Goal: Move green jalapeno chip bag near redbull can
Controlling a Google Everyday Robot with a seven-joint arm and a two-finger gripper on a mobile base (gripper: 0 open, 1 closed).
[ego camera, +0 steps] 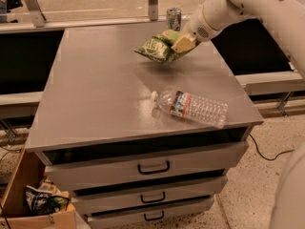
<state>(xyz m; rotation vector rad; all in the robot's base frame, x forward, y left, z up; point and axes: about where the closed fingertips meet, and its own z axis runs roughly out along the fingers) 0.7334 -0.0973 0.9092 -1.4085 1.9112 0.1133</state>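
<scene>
Grey drawer cabinet (95, 94) fills the view, and its top is the work surface. My arm (248, 4) comes in from 2 o'clock. A cardboard box (28, 194) with clutter sits on the floor at 8 o'clock. A water bottle (193, 107) lies on its side toward 4 o'clock on the top, cap pointing to 10 o'clock. The green chip bag (155, 47) is off the surface, tilted, over the back of the top around 1 o'clock. My gripper (183, 43) is clamped on the bag's right end. The can (174, 18) stands upright at the back edge, at 1 o'clock from the bag, near it but apart.
</scene>
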